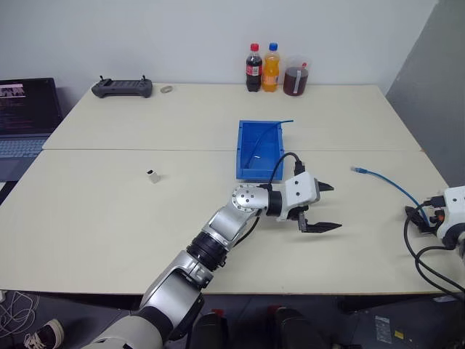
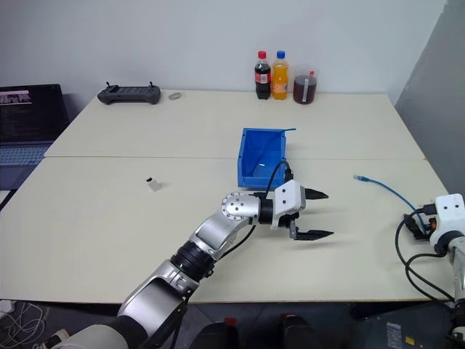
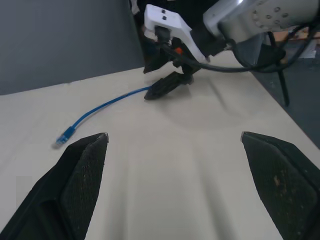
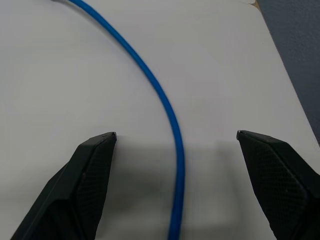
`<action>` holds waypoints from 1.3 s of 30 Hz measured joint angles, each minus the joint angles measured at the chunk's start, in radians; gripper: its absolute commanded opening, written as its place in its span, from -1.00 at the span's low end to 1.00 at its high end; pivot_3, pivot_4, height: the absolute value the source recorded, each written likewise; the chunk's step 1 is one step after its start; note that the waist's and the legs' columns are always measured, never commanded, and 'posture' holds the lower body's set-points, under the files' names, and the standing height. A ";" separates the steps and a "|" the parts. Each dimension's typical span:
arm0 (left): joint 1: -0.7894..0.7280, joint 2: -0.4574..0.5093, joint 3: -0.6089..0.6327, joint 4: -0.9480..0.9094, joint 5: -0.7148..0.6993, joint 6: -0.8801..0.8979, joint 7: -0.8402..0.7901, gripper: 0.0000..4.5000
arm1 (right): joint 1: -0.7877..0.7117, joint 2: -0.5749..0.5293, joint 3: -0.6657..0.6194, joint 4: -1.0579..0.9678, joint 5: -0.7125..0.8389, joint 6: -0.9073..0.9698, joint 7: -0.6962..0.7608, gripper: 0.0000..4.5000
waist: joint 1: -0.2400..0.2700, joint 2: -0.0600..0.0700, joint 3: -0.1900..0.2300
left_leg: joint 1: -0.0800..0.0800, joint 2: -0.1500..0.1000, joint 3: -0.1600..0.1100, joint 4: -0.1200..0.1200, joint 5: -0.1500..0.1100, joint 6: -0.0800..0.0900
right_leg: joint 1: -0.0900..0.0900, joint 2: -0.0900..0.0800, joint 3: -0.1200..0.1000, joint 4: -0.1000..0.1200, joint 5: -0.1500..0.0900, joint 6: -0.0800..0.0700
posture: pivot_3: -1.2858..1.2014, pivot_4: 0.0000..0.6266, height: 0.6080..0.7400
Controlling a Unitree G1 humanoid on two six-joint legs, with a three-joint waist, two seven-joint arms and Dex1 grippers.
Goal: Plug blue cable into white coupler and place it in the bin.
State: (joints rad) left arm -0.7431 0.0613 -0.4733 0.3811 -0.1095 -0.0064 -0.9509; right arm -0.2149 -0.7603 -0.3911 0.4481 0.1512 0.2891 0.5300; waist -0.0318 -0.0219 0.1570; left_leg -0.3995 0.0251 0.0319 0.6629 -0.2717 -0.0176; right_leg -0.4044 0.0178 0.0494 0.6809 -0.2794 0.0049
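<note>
Left gripper [image 1: 322, 206] mid-table, fingers spread, empty | white coupler [image 1: 153, 176] alone far left | bin [image 1: 259, 149] behind gripper | bottles [image 1: 261, 68], labels unreadable | blue cable [image 1: 389, 185] right, between right gripper's [image 4: 175, 137] parted fingers, untouched.

You can read no text in these views: the red label on the cola bottle [image 1: 253, 67], the orange soda bottle [image 1: 271, 67] beside it and the lines on the laptop screen [image 1: 27, 104] stay too small to make out.
</note>
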 measured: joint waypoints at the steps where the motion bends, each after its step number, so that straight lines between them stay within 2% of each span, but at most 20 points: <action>1: 0.003 0.000 0.002 0.001 0.000 -0.002 -0.004 1.00 | -0.023 -0.008 0.003 0.041 0.017 0.015 0.036 0.83 | 0.000 0.000 0.000 | 0.000 0.000 0.000 0.000 0.000 0.000 | 0.000 0.000 0.000 0.000 0.000 0.000 | 0.03 -0.52 1.00; 5: 0.025 -0.012 0.009 0.002 -0.008 0.022 -0.020 1.00 | -0.128 -0.027 -0.019 0.186 0.087 0.112 0.117 0.83 | -0.001 0.000 0.000 | 0.001 0.000 0.001 0.002 0.000 0.000 | 0.001 0.000 0.001 0.000 0.000 0.000 | 0.03 -0.52 1.00; 8: 0.027 -0.020 0.030 0.003 -0.008 0.045 -0.017 1.00 | -0.200 -0.056 -0.006 0.305 0.098 0.109 0.170 0.60 | -0.002 0.000 0.000 | 0.001 0.000 0.001 0.002 0.000 0.000 | 0.001 0.000 0.001 0.000 0.001 0.001 | 0.03 -0.52 1.00; 13: 0.027 -0.020 0.051 0.002 -0.007 0.065 -0.002 1.00 | -0.243 -0.084 0.026 0.414 0.070 0.047 0.205 0.02 | -0.002 0.000 0.000 | 0.001 0.000 0.001 0.002 0.000 0.000 | 0.001 0.000 0.001 0.000 0.001 0.001 | 0.03 -0.52 1.00; 14: 0.027 -0.021 0.051 0.002 -0.006 0.065 0.001 1.00 | -0.247 -0.084 0.031 0.427 0.067 0.032 0.209 -0.14 | -0.002 0.000 0.000 | 0.001 0.001 0.001 0.002 0.000 0.000 | 0.001 0.000 0.002 0.000 0.001 0.001 | 0.03 -0.52 1.00; 20: 0.023 -0.034 0.080 0.003 -0.007 0.066 0.024 1.00 | -0.248 -0.072 0.040 0.440 0.068 -0.010 0.228 -0.86 | -0.002 0.000 -0.001 | 0.001 0.001 0.001 0.002 0.000 0.000 | 0.001 -0.001 0.002 0.000 0.001 0.001 | 0.03 -0.52 1.00; 21: 0.022 -0.037 0.091 0.002 -0.008 0.068 0.026 1.00 | -0.243 -0.067 0.039 0.431 0.071 -0.010 0.229 -0.92 | -0.003 0.000 -0.001 | 0.002 0.002 0.001 0.002 0.000 0.000 | 0.001 -0.001 0.002 0.000 0.001 0.001 | 0.03 -0.52 1.00; 31: 0.024 -0.047 0.119 -0.002 -0.008 0.088 0.027 1.00 | -0.173 -0.023 0.030 0.274 0.108 0.044 0.233 -0.97 | -0.004 0.000 -0.001 | 0.002 0.002 0.002 0.002 0.000 0.000 | 0.001 -0.001 0.002 0.001 0.001 0.001 | 0.03 -0.52 1.00; 34: 0.043 -0.034 0.128 -0.057 -0.009 0.104 0.028 1.00 | -0.138 -0.025 0.042 0.173 0.123 0.102 0.258 -0.97 | -0.004 0.000 -0.001 | 0.002 0.002 0.002 0.001 0.000 0.000 | 0.001 -0.001 0.003 0.001 0.001 0.001 | 0.03 -0.52 1.00; 37: 0.143 0.032 0.137 -0.199 -0.019 0.158 0.027 1.00 | -0.111 -0.042 0.070 0.052 0.157 0.194 0.323 -0.97 | -0.004 0.005 -0.001 | 0.002 0.002 0.003 0.001 0.000 0.000 | 0.000 -0.001 0.004 0.001 0.001 0.001 | 0.03 -0.52 1.00; 39: 0.250 0.114 0.156 -0.318 -0.036 0.208 0.027 1.00 | -0.104 -0.109 0.075 -0.048 0.197 0.277 0.389 -0.97 | -0.003 0.013 0.001 | 0.002 0.002 0.004 0.001 0.000 0.000 | -0.001 -0.002 0.006 0.002 0.001 0.001 | 0.03 -0.52 1.00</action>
State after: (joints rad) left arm -0.4930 0.1749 -0.3174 0.0632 -0.1455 0.2020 -0.9240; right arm -0.3192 -0.8696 -0.3165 0.4003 0.3482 0.5664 0.9193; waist -0.0351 -0.0088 0.1575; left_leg -0.3976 0.0267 0.0356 0.6640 -0.2714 -0.0179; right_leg -0.4050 0.0162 0.0550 0.6825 -0.2785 0.0061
